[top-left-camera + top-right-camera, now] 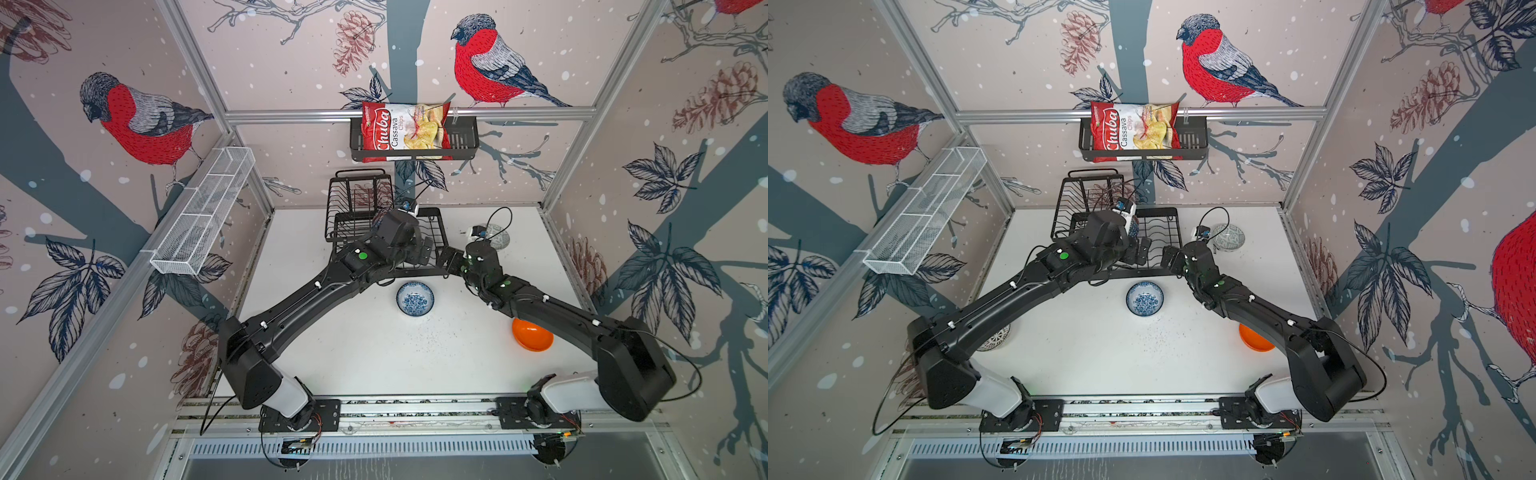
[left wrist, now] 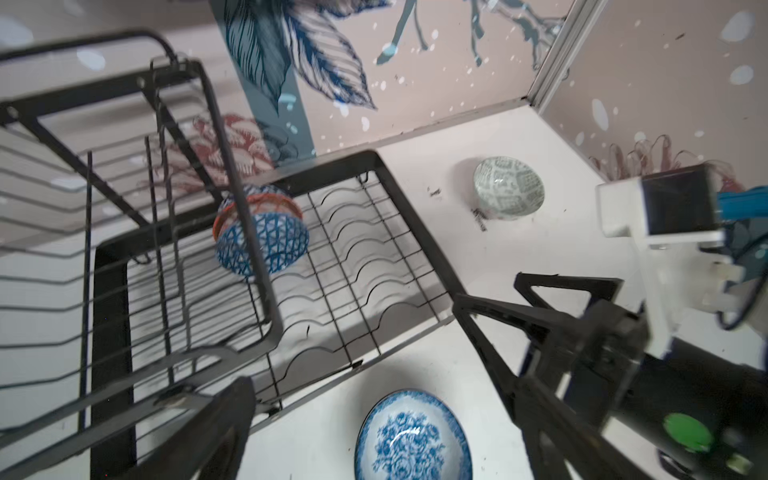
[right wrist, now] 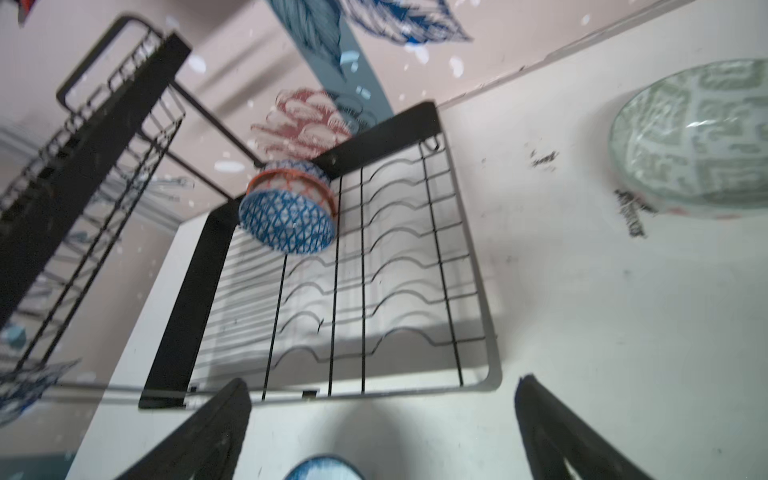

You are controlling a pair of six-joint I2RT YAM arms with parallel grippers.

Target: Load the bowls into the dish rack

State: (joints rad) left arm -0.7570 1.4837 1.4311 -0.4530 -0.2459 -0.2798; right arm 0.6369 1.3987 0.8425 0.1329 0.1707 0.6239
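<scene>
Read the back wall first: the red bag says "Chuba Cassava Chips" and it sits in the black slatted basket; that's the only writing you can make out. Now your fingers. The left gripper has its jaws spread wide with nothing between them, hanging above the front edge of the dish rack. The right gripper is spread just as wide and just as bare, right beside the left one at that same front edge. Inside the rack, the blue geometric bowl lies tipped on its side at the far end of the wavy-wire base, with the salmon bowl nested against it. The others sit on the table: the blue-white floral bowl just in front of the rack, the grey-green bowl off to the rack's right, the orange bowl half tucked under your right arm, and, in a top view, a patterned white bowl peeking out by your left arm's elbow.
</scene>
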